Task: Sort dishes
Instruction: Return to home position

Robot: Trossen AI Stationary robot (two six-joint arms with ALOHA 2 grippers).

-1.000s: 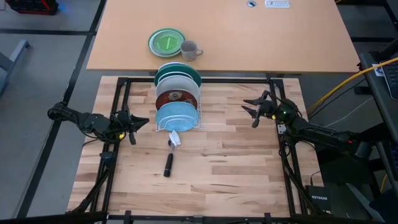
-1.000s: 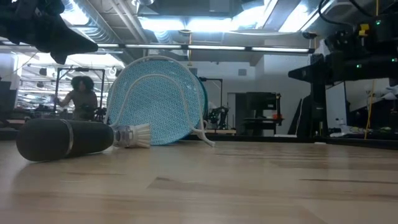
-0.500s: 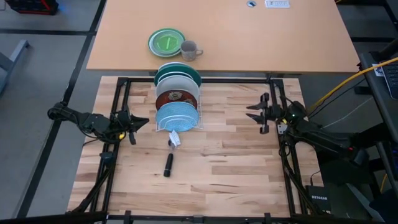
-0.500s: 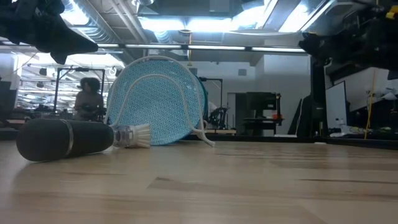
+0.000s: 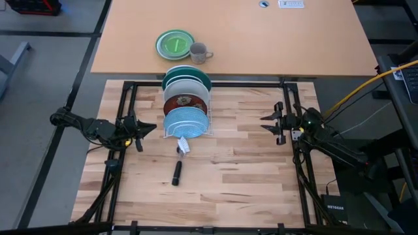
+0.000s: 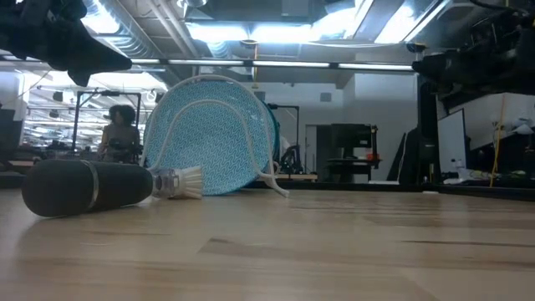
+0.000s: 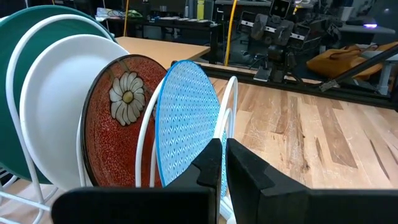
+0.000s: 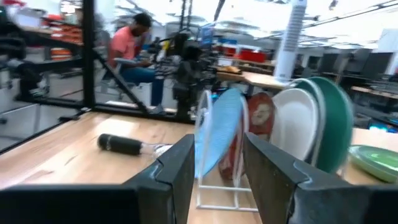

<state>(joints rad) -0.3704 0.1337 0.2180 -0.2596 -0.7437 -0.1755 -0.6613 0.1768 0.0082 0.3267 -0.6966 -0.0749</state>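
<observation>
Four plates stand on edge in a white wire rack (image 5: 187,132) at the table's middle. From far to near they are teal (image 5: 191,72), white (image 5: 187,88), dark red patterned (image 5: 186,103) and light blue speckled (image 5: 184,121). The left wrist view shows the blue plate (image 7: 186,118) closest, then the red (image 7: 118,118) and the white (image 7: 56,118). My left gripper (image 5: 149,128) hovers left of the rack, shut and empty, its fingers (image 7: 211,168) pointing at the plates. My right gripper (image 5: 264,122) hovers near the table's right side, open and empty, facing the rack (image 8: 217,155).
A brush with a dark handle (image 5: 176,172) lies just near of the rack, large in the low view (image 6: 79,186). A small green plate (image 5: 174,44) and a grey mug (image 5: 199,52) sit on the far table. Black frame rails (image 5: 127,104) border the wooden top. A person (image 8: 134,50) sits in the room beyond.
My right gripper has drawn back from the rack toward the table's right and near edges, staying open and empty. The plates and my left arm have kept still.
</observation>
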